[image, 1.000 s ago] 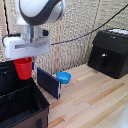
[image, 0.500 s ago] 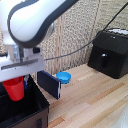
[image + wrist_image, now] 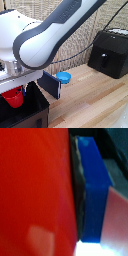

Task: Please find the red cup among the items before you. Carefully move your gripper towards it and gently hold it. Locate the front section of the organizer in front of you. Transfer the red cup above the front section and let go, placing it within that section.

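Red cup [image 3: 15,97] sits at the lower left of the exterior view, low over the organizer [image 3: 35,107], held in my gripper [image 3: 16,90]. In the wrist view its glossy wall [image 3: 35,188] presses flat against a blue finger pad [image 3: 95,188], so the jaws are clamped on it. I judge it light, thin and slippery plastic; the side wall near the rim suits a gentle squeeze.

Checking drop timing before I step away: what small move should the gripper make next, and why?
Probably lower slightly, then open. The red cup is pressed against a blue finger and hangs at the rim of the black organizer, seemingly above a compartment rather than resting inside.
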